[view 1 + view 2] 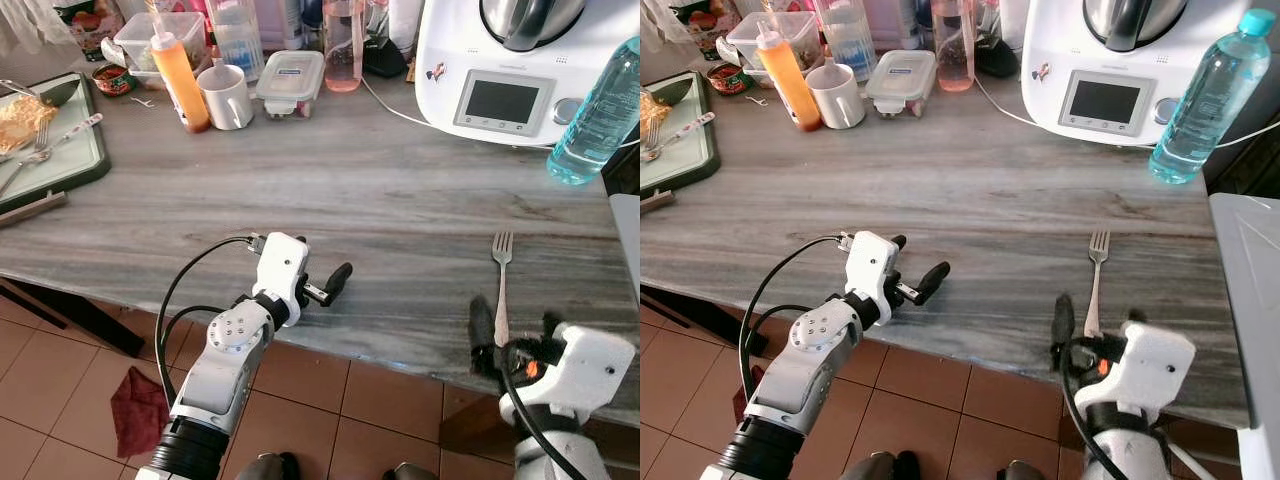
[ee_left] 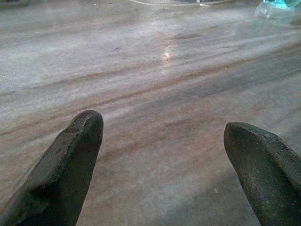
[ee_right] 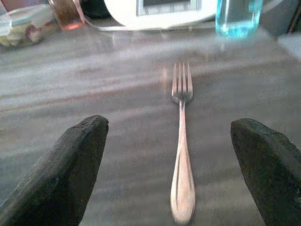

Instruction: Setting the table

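Grey stone counter [image 1: 400, 200]: fork [image 1: 501, 285] flat near edge; right pincer [image 3: 174, 165] agape behind handle; left pincer [image 2: 164, 160] agape.

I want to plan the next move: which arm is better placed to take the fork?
The right. Its tool is open with the fork lying straight between the two fingers, handle toward it. The left tool is open too, but over bare table, far from the fork.
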Robot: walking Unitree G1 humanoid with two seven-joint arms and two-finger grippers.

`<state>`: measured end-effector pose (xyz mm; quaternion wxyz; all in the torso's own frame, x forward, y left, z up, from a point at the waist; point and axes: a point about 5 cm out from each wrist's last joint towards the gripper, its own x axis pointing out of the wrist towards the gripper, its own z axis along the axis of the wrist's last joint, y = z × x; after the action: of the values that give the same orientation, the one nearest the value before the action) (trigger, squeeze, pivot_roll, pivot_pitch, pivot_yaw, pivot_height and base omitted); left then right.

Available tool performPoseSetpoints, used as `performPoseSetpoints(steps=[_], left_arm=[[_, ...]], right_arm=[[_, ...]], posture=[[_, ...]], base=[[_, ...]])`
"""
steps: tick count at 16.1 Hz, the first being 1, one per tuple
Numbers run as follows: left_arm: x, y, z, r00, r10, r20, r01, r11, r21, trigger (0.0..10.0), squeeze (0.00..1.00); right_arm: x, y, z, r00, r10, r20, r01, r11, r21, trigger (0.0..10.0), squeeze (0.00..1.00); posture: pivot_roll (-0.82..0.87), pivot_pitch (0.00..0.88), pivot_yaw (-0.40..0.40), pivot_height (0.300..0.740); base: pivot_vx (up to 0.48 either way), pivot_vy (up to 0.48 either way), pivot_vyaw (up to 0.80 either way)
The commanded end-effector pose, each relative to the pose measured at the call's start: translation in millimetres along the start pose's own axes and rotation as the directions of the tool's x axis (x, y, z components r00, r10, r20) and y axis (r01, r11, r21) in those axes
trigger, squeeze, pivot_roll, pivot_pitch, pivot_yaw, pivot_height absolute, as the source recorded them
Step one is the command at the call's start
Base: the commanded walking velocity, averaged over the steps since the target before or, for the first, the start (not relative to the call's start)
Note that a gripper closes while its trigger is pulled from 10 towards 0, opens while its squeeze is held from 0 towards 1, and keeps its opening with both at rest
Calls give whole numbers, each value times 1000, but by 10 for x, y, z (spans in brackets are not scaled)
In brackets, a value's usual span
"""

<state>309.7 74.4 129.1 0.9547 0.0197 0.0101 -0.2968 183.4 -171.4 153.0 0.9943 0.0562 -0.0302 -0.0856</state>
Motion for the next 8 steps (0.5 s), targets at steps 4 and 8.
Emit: performPoseSetpoints(steps=[4,8], left_arm=[[-31,64,104,996,68,62,-68,998,-12,10000,0],[-58,83,121,991,103,86,-102,995,-13,10000,0]], right_arm=[[66,112,144,992,62,114,-49,992,-112,10000,1000],[141,104,233,980,58,193,-14,975,-224,10000,702]], posture=[[-35,156,37,714],[-15,124,23,714]], base=[[0,0,0],[0,0,0]])
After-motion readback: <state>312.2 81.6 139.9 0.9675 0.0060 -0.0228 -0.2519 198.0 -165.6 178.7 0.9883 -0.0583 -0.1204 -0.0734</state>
